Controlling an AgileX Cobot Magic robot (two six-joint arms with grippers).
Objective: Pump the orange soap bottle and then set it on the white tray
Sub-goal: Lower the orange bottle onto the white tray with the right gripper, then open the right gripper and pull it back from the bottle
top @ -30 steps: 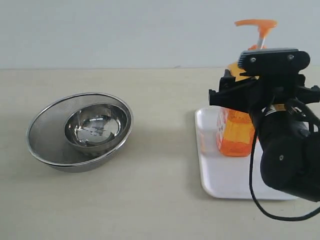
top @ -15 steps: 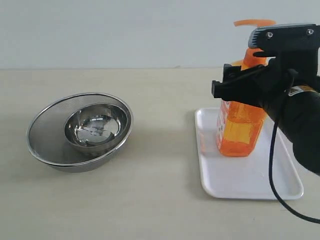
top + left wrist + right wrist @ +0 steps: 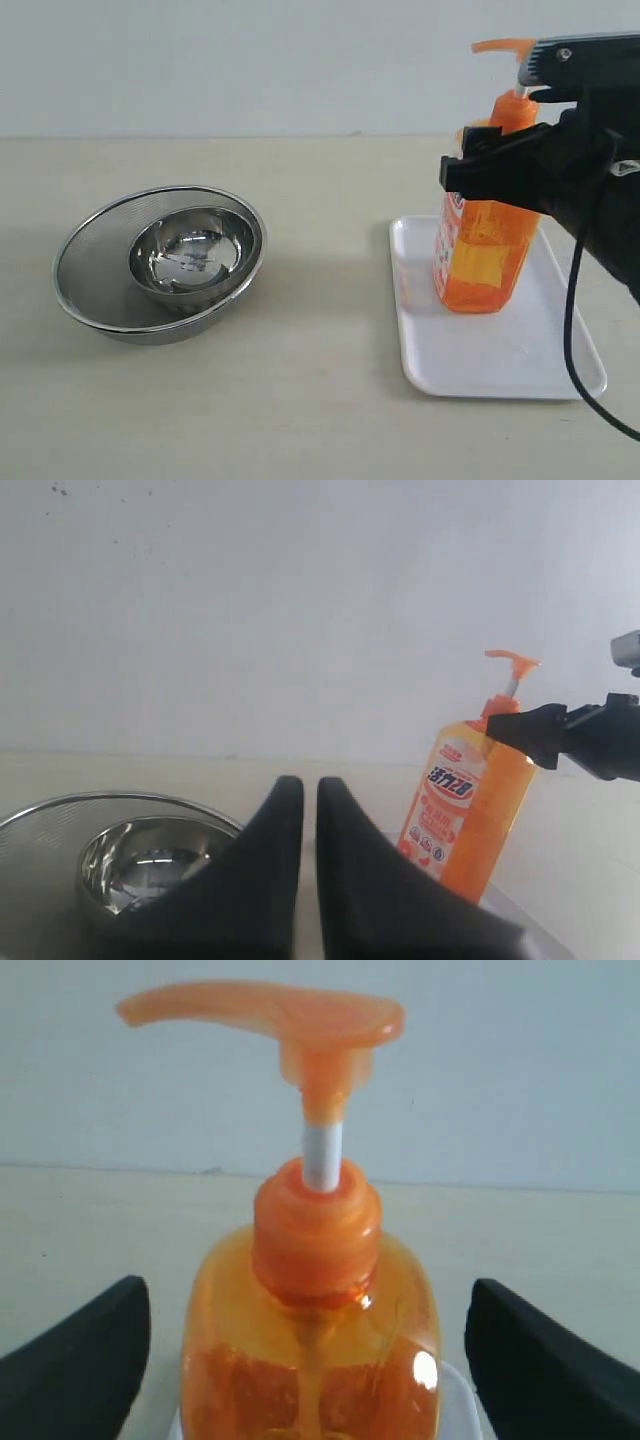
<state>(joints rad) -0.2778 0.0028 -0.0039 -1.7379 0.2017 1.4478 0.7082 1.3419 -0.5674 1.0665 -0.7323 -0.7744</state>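
Note:
The orange soap bottle stands upright on the white tray, at its far left part, with the pump head up. My right gripper is open at the height of the bottle's shoulder. In the right wrist view its fingers stand wide on either side of the bottle, apart from it. My left gripper is shut with nothing in it and does not show in the exterior view. From the left wrist the bottle appears past the gripper, with a right finger by its neck.
A round steel bowl sits inside a wider mesh bowl on the left of the beige table. The left wrist view shows that bowl close by. Bare tabletop lies between bowls and tray. A black cable hangs over the tray's right side.
My right arm has risen and drawn back to the right, uncovering more of the bottle. The bottle has stayed put on the tray. The left gripper was already shut earlier.

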